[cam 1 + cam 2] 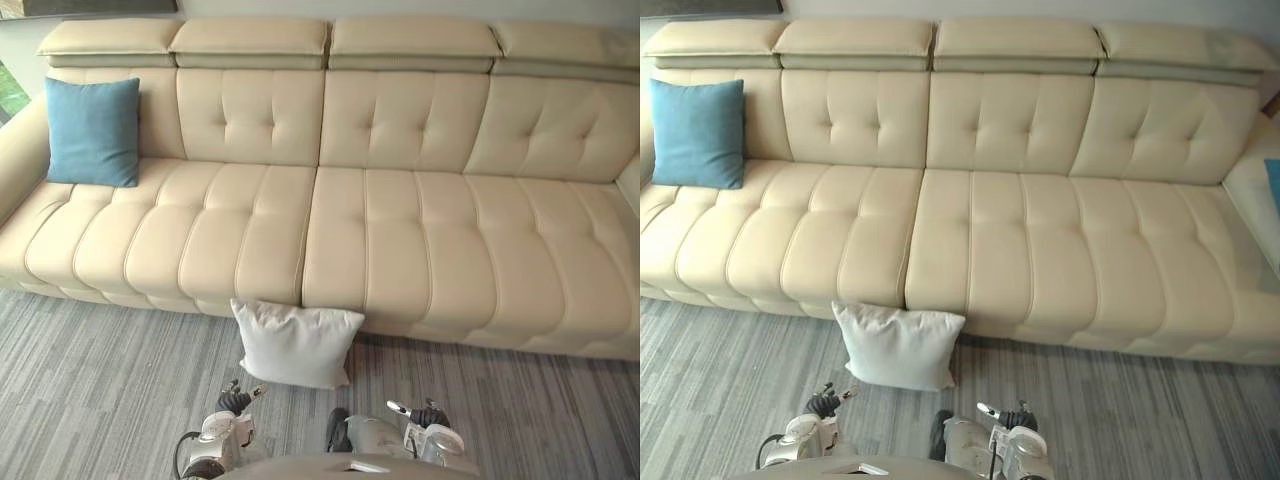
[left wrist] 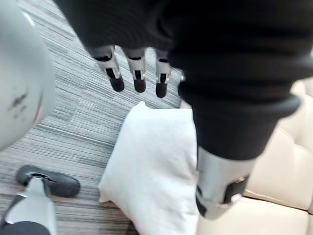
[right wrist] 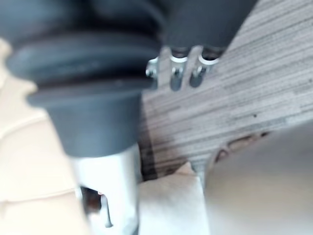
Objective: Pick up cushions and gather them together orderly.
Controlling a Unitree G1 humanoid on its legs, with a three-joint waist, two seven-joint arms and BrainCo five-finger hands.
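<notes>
Grey carpet (image 1: 90,390) runs before a long cream sofa (image 1: 400,250); at its left end a blue cushion (image 1: 92,130) leans upright against the backrest; low down, the left robot hand (image 1: 235,402) hangs with fingers straight, holding nothing; just beyond it a white cushion (image 1: 295,345) stands on the carpet, propped against the sofa front near the middle seam; the right robot hand (image 1: 428,413) is likewise relaxed and empty. Nothing looks gathered yet; the two cushions sit well apart, so lifting the white one seems first.
</notes>
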